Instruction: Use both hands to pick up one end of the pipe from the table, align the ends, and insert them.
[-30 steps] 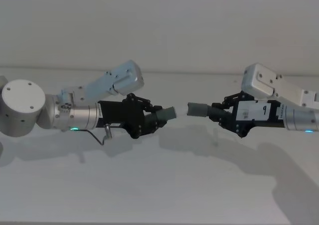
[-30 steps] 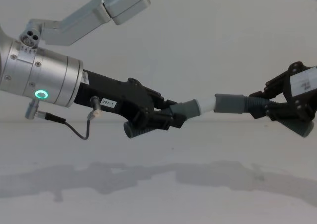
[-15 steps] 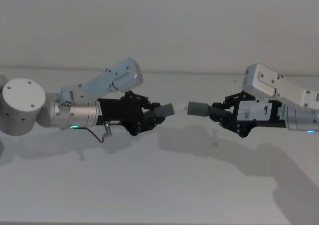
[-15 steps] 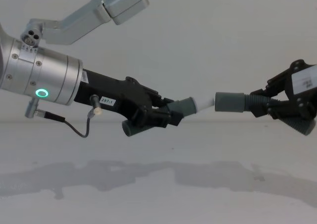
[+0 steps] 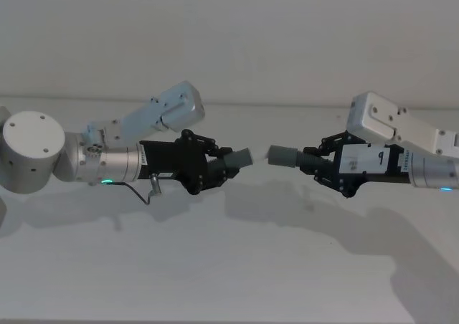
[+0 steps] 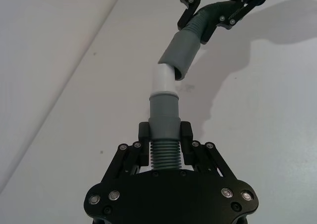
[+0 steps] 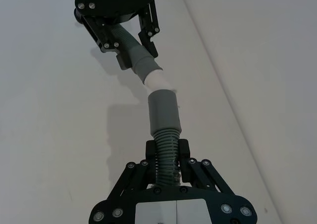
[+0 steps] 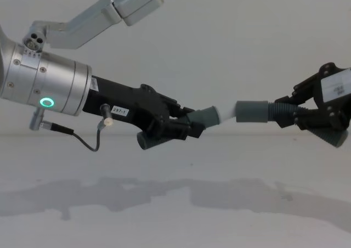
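Two bent pipe pieces are held in the air above the white table, one in each claw, their mating ends meeting between the arms. The left claw is clamped on the ribbed middle of the plug piece, whose white plug tip points toward the other arm. The right claw is clamped on the ribs of the cuff piece, with its smooth grey open cuff facing the plug.

From the chest view the white plug tip meets the mouth of the cuff at a shallow angle: the plug piece rises toward the cuff, while the cuff lies close to level. In the left wrist view the cuff's mouth sits a little to one side of the tip and overlaps its end, so insertion looks barely begun, if at all.

To do this step well, I would square the two axes before pushing. Tilt the left claw so the plug lies along the cuff's line, and trim the sideways offset with the right claw. Then press the pieces together slowly and straight. Pushing while still angled would likely jam the tip against the cuff's rim, or bend the ribbed sections and let a piece twist in its grip.
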Available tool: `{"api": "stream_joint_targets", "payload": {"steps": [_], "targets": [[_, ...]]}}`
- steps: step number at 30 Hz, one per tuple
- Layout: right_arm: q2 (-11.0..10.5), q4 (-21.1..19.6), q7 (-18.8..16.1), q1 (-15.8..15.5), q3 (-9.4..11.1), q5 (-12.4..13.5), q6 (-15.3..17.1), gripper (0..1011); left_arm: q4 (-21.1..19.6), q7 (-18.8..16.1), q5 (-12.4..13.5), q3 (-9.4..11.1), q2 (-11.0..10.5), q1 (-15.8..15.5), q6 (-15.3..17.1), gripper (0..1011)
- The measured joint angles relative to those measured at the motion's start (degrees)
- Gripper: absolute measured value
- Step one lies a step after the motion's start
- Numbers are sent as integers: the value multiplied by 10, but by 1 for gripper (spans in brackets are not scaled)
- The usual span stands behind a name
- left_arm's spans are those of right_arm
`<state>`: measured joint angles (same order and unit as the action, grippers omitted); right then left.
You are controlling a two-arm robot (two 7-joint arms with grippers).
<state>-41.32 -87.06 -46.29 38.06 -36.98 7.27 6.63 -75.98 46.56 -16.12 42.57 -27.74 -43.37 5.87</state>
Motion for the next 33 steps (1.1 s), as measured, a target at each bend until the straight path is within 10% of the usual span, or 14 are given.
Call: {"api": "stream_joint_targets", "payload": {"steps": [33], "targets": [[11,7,-13,16,-12,4,-3,264,20,37,-18,19,-3,-16,-23,356]]}}
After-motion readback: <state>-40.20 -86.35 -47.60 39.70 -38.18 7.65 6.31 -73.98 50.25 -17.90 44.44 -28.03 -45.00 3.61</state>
